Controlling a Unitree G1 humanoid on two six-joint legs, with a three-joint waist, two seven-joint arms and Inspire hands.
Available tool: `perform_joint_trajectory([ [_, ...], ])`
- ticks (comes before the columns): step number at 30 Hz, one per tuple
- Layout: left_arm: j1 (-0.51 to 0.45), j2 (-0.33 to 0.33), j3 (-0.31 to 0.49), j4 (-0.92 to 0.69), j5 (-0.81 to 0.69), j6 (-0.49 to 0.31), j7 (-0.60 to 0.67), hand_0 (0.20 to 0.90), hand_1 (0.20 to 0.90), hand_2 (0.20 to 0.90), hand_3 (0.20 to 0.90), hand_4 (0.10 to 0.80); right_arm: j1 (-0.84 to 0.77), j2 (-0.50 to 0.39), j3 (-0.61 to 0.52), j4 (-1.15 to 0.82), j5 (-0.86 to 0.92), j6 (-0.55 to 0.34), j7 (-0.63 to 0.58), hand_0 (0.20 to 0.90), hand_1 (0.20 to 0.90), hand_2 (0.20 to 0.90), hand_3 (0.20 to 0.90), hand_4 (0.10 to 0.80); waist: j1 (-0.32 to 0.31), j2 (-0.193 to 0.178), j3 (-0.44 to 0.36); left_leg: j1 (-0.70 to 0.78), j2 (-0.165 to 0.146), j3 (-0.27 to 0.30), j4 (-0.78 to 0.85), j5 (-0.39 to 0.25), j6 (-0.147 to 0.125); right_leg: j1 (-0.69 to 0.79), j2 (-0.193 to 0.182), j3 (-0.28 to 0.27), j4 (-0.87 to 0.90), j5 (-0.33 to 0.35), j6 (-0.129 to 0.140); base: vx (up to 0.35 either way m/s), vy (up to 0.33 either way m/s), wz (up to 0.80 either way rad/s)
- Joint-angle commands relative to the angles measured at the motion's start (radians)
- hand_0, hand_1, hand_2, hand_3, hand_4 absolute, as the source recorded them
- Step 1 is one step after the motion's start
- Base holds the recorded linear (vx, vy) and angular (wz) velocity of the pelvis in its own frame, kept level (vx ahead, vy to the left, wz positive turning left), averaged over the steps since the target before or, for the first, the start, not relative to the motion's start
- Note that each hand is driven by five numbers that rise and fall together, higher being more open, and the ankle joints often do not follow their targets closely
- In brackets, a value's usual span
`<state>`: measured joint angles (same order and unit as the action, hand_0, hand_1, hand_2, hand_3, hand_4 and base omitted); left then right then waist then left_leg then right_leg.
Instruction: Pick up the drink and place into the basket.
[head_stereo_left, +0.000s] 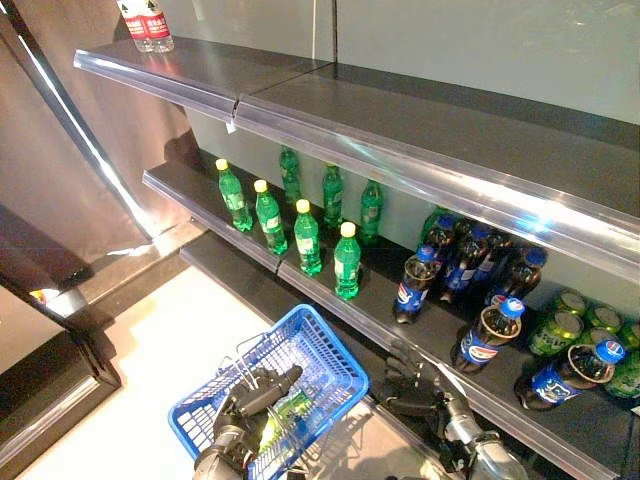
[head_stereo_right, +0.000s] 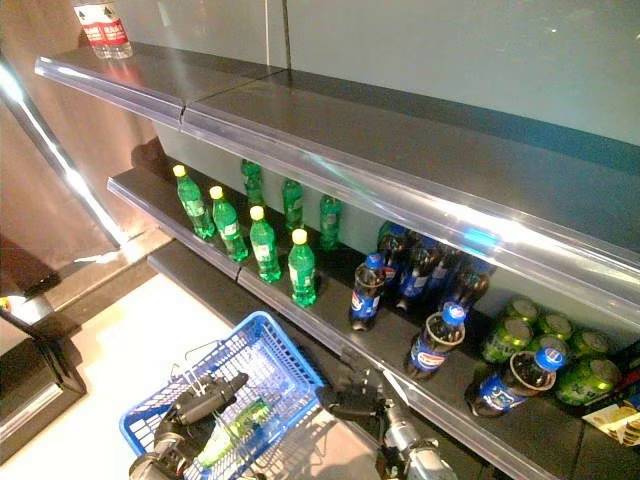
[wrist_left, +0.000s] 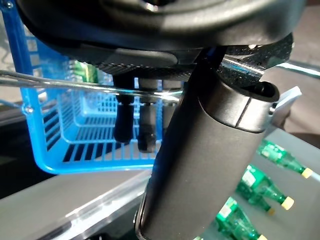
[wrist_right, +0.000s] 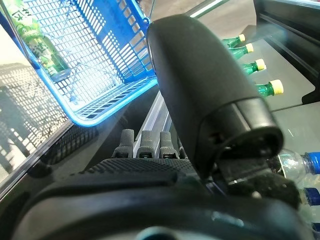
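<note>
We are seeing 1 green plastic bottle (wrist_right: 39, 44) lying flat inside the blue mesh basket (head_stereo_left: 330, 350). Our left hand (head_stereo_left: 245, 400) is curling round the basket's wire handle (wrist_left: 75, 84); our right hand (head_stereo_left: 415, 385), beside the basket, is holding straight fingers, empty.

Robot hand (wrist_left: 150, 120) fingers curl round the blue basket's (wrist_left: 75, 165) wire handle (wrist_left: 60, 82).

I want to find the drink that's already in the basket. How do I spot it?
Look below the shelves for the blue basket that the left hand holds by its wire handle. Inside it lies one green bottle. The other green bottles stand upright on the middle shelf; this one alone lies on its side in the basket.
</note>
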<state>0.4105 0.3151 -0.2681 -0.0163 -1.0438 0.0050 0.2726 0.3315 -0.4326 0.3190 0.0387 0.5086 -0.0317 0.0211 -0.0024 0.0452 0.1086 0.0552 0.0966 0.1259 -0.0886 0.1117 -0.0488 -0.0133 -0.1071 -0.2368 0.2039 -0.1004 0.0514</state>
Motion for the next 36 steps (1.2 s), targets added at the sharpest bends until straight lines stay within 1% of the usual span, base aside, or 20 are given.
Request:
perform_joint_trajectory([
  [1, -0.110, 0.025, 0.085, -0.187, 0.083, -0.219, -0.104, 0.300, 0.300, 0.300, 0.200, 0.100, -0.070, 0.005, 0.027, -0.036, -0.002, -0.094, 0.025, 0.900, 0.900, 0.900, 0.900, 0.800, 0.005, -0.054, -0.040, 0.064, 0.010, 0.042, 0.001, -0.118, -0.026, 0.122, -0.017, 0.035, -0.291, 0.121, 0.074, 0.000, 0.000, 0.00],
  [7, -0.115, 0.024, 0.080, -0.184, 0.070, -0.228, -0.099, 0.300, 0.300, 0.300, 0.200, 0.100, -0.074, 0.003, 0.029, -0.029, -0.005, -0.096, 0.024, 0.900, 0.900, 0.900, 0.900, 0.800, 0.004, -0.053, -0.039, 0.065, 0.010, 0.042, 0.001, -0.117, -0.026, 0.122, -0.018, 0.034, -0.291, 0.121, 0.075, 0.000, 0.000, 0.00],
  [18, -0.111, 0.028, 0.081, -0.189, 0.069, -0.226, -0.091, 0.300, 0.300, 0.300, 0.200, 0.100, -0.079, -0.017, 0.037, -0.049, -0.094, -0.117, 0.013, 0.900, 0.900, 0.900, 0.900, 0.800, 0.008, -0.056, -0.034, 0.065, 0.010, 0.039, 0.001, -0.117, -0.026, 0.125, -0.017, 0.033, -0.291, 0.119, 0.075, 0.000, 0.000, 0.00],
  [22, -0.113, 0.037, 0.083, -0.200, 0.065, -0.221, -0.080, 0.300, 0.300, 0.300, 0.200, 0.100, -0.090, -0.044, 0.035, -0.093, -0.144, -0.157, -0.007, 0.900, 0.900, 0.900, 0.900, 0.800, 0.009, -0.057, -0.032, 0.068, 0.010, 0.038, 0.001, -0.117, -0.026, 0.128, -0.018, 0.033, -0.291, 0.120, 0.077, 0.000, 0.000, 0.00],
  [23, -0.115, 0.042, 0.087, -0.204, 0.061, -0.216, -0.076, 0.300, 0.300, 0.300, 0.200, 0.100, -0.099, -0.056, 0.028, -0.124, -0.162, -0.179, -0.017, 0.900, 0.900, 0.900, 0.900, 0.800, 0.008, -0.058, -0.032, 0.070, 0.010, 0.039, 0.001, -0.118, -0.026, 0.128, -0.018, 0.034, -0.291, 0.119, 0.078, 0.000, 0.000, 0.00],
  [27, -0.121, 0.051, 0.091, -0.218, 0.056, -0.206, -0.059, 0.300, 0.300, 0.300, 0.200, 0.100, -0.124, -0.092, 0.002, -0.217, -0.170, -0.214, -0.035, 0.900, 0.900, 0.900, 0.900, 0.800, 0.006, -0.060, -0.030, 0.071, 0.011, 0.040, 0.001, -0.119, -0.026, 0.128, -0.017, 0.036, -0.291, 0.118, 0.081, 0.000, 0.000, 0.00],
  [32, -0.122, 0.056, 0.107, -0.219, 0.047, -0.197, -0.061, 0.300, 0.300, 0.300, 0.200, 0.100, -0.138, -0.128, -0.055, -0.298, -0.155, -0.278, -0.040, 0.900, 0.900, 0.900, 0.900, 0.800, 0.003, -0.060, -0.033, 0.073, 0.013, 0.043, 0.001, -0.122, -0.025, 0.127, -0.018, 0.038, -0.291, 0.118, 0.085, 0.000, 0.000, 0.00],
  [36, -0.116, 0.051, 0.123, -0.222, 0.048, -0.185, -0.064, 0.300, 0.300, 0.300, 0.200, 0.100, -0.141, -0.136, -0.120, -0.374, -0.133, -0.336, -0.082, 0.900, 0.900, 0.900, 0.900, 0.800, -0.001, -0.059, -0.035, 0.076, 0.014, 0.049, 0.001, -0.124, -0.022, 0.127, -0.017, 0.042, -0.291, 0.117, 0.087, 0.000, 0.000, 0.00],
])
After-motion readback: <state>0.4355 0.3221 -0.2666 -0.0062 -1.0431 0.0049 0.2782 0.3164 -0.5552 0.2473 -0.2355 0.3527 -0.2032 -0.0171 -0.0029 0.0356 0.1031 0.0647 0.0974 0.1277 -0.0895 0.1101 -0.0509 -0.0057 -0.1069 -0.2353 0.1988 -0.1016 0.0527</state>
